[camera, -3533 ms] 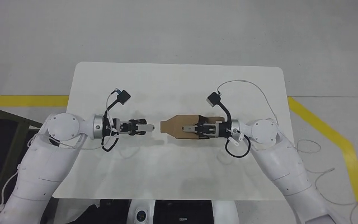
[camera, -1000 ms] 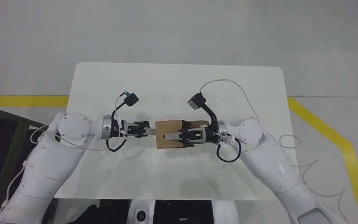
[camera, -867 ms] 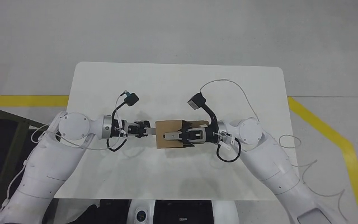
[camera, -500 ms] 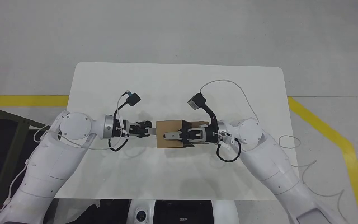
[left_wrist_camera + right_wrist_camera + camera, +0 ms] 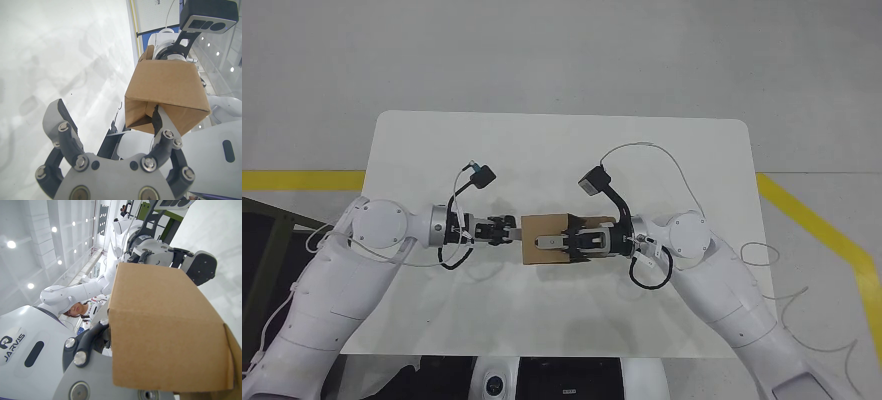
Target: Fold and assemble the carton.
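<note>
A brown carton (image 5: 545, 238) hangs above the middle of the white table (image 5: 542, 150), partly folded into a box shape. My right gripper (image 5: 564, 241) is shut on it from the right, one grey finger lying along its top. In the right wrist view the carton (image 5: 160, 323) stands close in front of the camera. My left gripper (image 5: 512, 231) meets the carton's left end and is open. In the left wrist view the left gripper (image 5: 108, 109) has one fingertip (image 5: 157, 115) poked into the carton's (image 5: 166, 85) end opening, while the other finger (image 5: 60, 113) stands free beside it.
A thin white cable (image 5: 672, 150) loops over the table behind the right arm. A yellow floor line (image 5: 302, 180) runs past the table's left and right sides. Bare table surface lies on all sides of the carton.
The right arm has carried the carton leftward toward the table's middle. The left gripper has moved only a little, and its finger is now in the carton's end; in the last second it edged slightly closer.
</note>
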Motion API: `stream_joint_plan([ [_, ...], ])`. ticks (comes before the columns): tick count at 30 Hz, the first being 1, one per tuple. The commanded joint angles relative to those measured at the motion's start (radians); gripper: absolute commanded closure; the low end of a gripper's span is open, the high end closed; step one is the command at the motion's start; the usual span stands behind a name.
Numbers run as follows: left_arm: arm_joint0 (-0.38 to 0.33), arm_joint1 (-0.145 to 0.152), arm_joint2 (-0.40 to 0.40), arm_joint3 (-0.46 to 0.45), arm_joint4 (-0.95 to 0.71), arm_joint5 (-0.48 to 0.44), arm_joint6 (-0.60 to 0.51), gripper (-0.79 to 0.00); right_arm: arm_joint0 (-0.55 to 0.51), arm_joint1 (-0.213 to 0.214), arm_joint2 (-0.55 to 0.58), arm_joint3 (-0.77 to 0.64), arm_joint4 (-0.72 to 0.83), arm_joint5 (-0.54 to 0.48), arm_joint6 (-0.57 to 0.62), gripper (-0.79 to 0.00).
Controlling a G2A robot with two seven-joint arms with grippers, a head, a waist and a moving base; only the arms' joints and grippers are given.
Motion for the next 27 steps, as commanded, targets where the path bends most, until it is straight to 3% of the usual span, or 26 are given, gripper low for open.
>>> stream_joint_plan([
  [1, -0.003, -0.001, 0.004, 0.000, -0.002, -0.001, 0.001, -0.785, 0.000, -0.001, 0.000, 0.001, 0.000, 0.000, 0.000, 0.000],
  [17, -0.009, -0.006, 0.018, 0.008, -0.009, -0.011, 0.002, -0.785, -0.010, -0.002, 0.010, 0.007, -0.002, 0.000, -0.007, 0.000],
  [27, 0.056, 0.002, -0.016, 0.025, -0.036, -0.061, 0.018, -0.785, -0.019, 0.001, 0.032, 0.013, 0.009, -0.004, -0.009, 0.000],
])
